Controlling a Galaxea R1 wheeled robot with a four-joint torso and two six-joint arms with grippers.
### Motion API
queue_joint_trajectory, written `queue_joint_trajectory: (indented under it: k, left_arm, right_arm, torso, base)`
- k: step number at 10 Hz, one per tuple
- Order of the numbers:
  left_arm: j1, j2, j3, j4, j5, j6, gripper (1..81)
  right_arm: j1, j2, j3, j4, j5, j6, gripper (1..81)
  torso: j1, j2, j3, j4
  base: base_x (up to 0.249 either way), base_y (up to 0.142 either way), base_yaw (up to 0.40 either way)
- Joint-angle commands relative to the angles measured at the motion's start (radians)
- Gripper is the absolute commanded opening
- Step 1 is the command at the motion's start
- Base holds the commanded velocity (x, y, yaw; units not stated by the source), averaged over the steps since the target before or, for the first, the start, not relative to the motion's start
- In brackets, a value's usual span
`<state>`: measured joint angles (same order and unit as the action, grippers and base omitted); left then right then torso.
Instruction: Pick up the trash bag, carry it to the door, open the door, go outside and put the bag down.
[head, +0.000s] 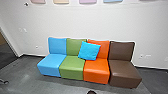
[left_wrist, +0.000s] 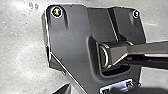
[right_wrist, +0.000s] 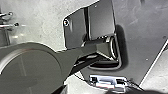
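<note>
Robot's dark plate (left_wrist: 70, 37) beneath both wrists; coloured seats (head: 72, 68), blue pillow (head: 89, 51) ahead

Four seats (head: 72, 66) stand side by side on the floor (head: 27, 72) before the wall (head: 82, 20), with a cushion (head: 89, 51) against the backrests (head: 72, 46) of the middle two.

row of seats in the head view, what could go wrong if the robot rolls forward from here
The base might bump the row of seats, which stands across the view ahead.

A knock could topple the blue cushion, since it only leans where the green seat and orange seat meet.

Veering left might catch the thin object on the floor; I can't tell what it is.
</note>
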<state>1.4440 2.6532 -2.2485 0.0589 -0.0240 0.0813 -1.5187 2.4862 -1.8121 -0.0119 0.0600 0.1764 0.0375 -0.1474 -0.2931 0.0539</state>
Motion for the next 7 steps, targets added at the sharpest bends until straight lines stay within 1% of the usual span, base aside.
queue_joint_trajectory:
  k: [1,2,4,5,6,7]
  left_arm:
    - [-0.067,-0.145,0.153,-0.045,0.059,0.002,81.1]
    - [-0.081,-0.184,0.203,-0.047,0.058,0.002,81.1]
    - [-0.119,-0.243,0.263,-0.076,0.069,0.000,81.1]
    - [-0.145,-0.275,0.300,-0.088,0.093,0.000,81.1]
    - [-0.173,-0.293,0.318,-0.094,0.120,0.000,81.1]
    - [-0.204,-0.309,0.328,-0.110,0.142,0.000,81.1]
  right_arm:
    - [0.070,-0.173,0.157,0.018,-0.031,0.032,81.1]
    - [0.097,-0.236,0.195,0.023,-0.020,0.060,81.1]
    - [0.166,-0.341,0.252,0.024,-0.005,0.117,81.1]
    - [0.214,-0.390,0.289,0.026,-0.006,0.141,81.1]
    - [0.258,-0.419,0.321,0.026,-0.011,0.152,81.1]
    - [0.306,-0.448,0.364,0.026,-0.020,0.156,81.1]
  torso:
    - [0.062,-0.097,-0.085,0.000]
    - [0.081,-0.127,-0.115,0.000]
    - [0.124,-0.193,-0.178,0.000]
    - [0.207,-0.323,-0.193,0.000]
    - [0.166,-0.259,-0.140,0.000]
    - [0.183,-0.284,-0.148,0.000]
  base:
    - [0.000,0.000,0.000]
    - [0.000,0.000,0.000]
    - [0.000,0.000,0.000]
    - [0.000,0.000,0.000]
    - [0.000,0.000,0.000]
    - [0.000,0.000,0.000]
